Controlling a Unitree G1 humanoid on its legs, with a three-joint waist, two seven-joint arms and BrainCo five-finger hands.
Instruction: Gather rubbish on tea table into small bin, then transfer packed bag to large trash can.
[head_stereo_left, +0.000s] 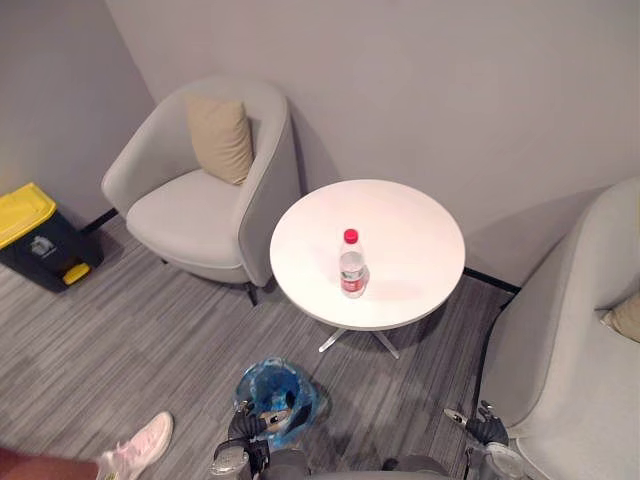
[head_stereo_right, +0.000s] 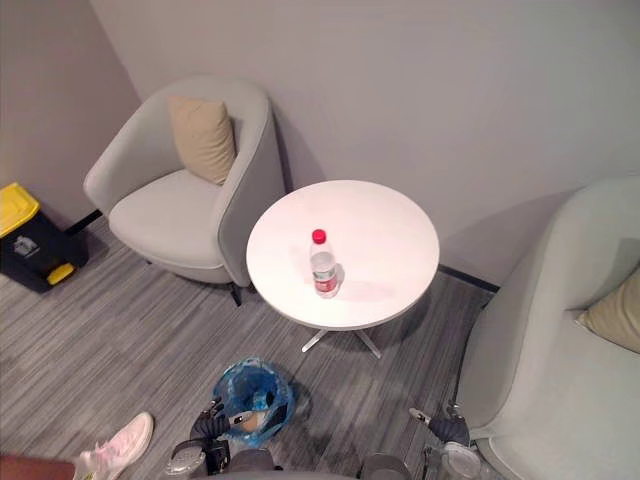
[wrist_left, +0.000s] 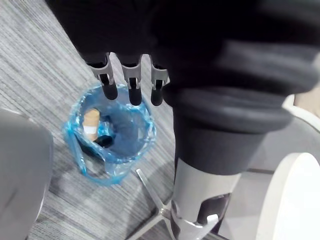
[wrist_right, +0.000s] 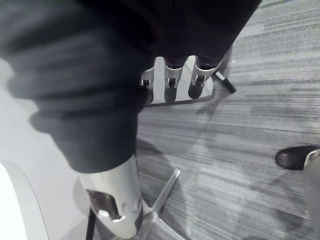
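Left hand (wrist_left: 132, 87): fingers straight and relaxed, gripping nothing; the small bin (wrist_left: 115, 170) with its blue liner sits on the floor just beyond their tips. Right hand (wrist_right: 171, 75): fingers likewise loose and empty, above the floor; the bottle (head_stereo_left: 351, 265) stands upright on the tea table (head_stereo_left: 410, 230), well apart from both sets of fingers.

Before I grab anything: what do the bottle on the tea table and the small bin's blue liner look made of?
Bottle: probably clear glossy plastic, judging by its see-through body; red cap looks opaque plastic. Blue liner: thin translucent plastic film, judging by its crinkles and sheen at the rim.
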